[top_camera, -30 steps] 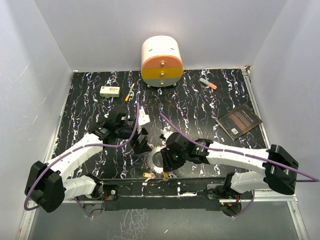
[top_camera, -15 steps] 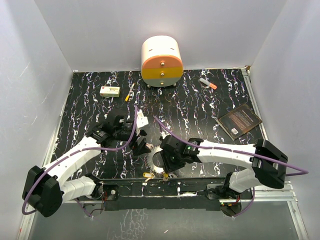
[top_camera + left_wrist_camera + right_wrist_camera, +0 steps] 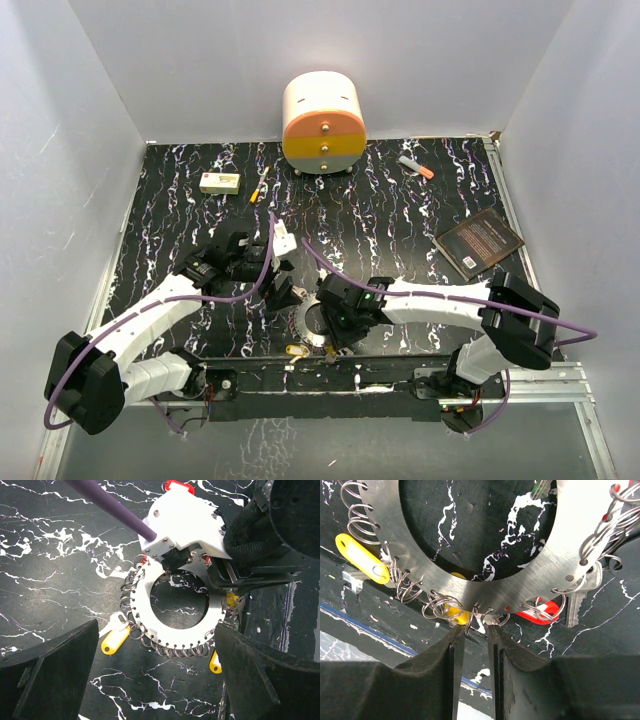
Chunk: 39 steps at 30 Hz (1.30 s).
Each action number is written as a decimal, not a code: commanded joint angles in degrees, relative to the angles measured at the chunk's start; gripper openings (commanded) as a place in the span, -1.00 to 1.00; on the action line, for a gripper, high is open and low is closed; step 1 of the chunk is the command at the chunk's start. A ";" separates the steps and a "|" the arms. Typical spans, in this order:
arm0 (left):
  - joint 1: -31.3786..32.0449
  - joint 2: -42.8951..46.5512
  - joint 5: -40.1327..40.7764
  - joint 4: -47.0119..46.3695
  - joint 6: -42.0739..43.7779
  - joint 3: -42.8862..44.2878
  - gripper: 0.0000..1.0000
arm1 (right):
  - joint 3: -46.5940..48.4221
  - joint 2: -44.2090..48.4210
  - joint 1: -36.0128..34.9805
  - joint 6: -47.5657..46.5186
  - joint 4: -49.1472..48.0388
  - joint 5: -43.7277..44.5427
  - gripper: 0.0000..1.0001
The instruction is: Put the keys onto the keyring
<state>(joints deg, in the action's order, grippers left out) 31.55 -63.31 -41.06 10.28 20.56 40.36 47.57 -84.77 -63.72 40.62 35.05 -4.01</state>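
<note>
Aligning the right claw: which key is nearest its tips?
The yellow key half hidden under the keyring rim, by the right claw; the red key and exposed yellow key lie farther aside.

Robot test cell in a laboratory setting: plain white panel walls box in a black marbled tabletop. A left arm and a right arm are bolted to a mounting bar at the near edge, trailing purple cables (scattered props include a small drawer unit and a book).
</note>
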 commanded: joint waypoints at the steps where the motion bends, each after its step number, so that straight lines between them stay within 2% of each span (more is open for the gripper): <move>1: -0.39 1.59 -0.41 -0.53 0.15 -0.32 0.94 | 2.86 -0.65 -0.34 -0.69 -2.67 -0.14 -0.47; 4: -0.35 1.68 0.17 -0.48 0.35 -0.39 0.94 | 2.79 -1.18 -0.34 -0.99 -2.22 1.43 -0.83; 9: -0.39 1.69 1.29 0.34 0.80 0.30 0.94 | 3.02 1.62 1.25 -1.55 1.60 8.06 -0.84; 17: -0.46 1.35 1.90 0.00 0.78 1.21 0.94 | 4.51 7.48 9.56 -8.24 7.90 14.48 -0.84; 18: -0.45 1.35 1.99 0.03 0.74 1.17 0.94 | 4.52 7.47 10.18 -8.69 8.55 15.08 -0.83; 19: -0.48 1.28 2.14 0.10 0.75 1.20 0.94 | 4.74 7.32 10.54 -8.87 9.35 15.82 -0.69; 21: -0.44 1.33 2.54 0.50 0.84 1.30 0.94 | 5.56 6.94 10.65 -8.93 10.31 16.59 -0.25; 22: -0.53 1.29 2.86 0.71 0.90 1.30 0.94 | 6.15 6.84 10.61 -8.97 10.32 16.37 -0.19; 26: -1.40 1.18 5.96 -0.26 -1.32 1.56 0.94 | 8.39 6.72 10.55 -10.13 7.21 13.64 -0.18; 32: -5.87 -0.46 9.97 -2.63 -5.97 1.95 0.94 | 10.44 5.80 8.75 -15.47 -1.72 9.84 -0.30; 35: -9.23 -1.35 13.38 -3.54 -9.05 2.30 0.94 | 13.15 1.64 8.15 -16.50 -4.48 7.73 -0.34; 39: -14.46 -1.88 18.80 -1.13 -12.35 3.85 0.94 | 17.93 -6.91 6.56 -16.22 -4.03 8.54 -0.28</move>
<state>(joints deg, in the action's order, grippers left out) 21.12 -65.39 -28.49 8.16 12.93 40.86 60.29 -85.54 -55.81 25.80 35.51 4.89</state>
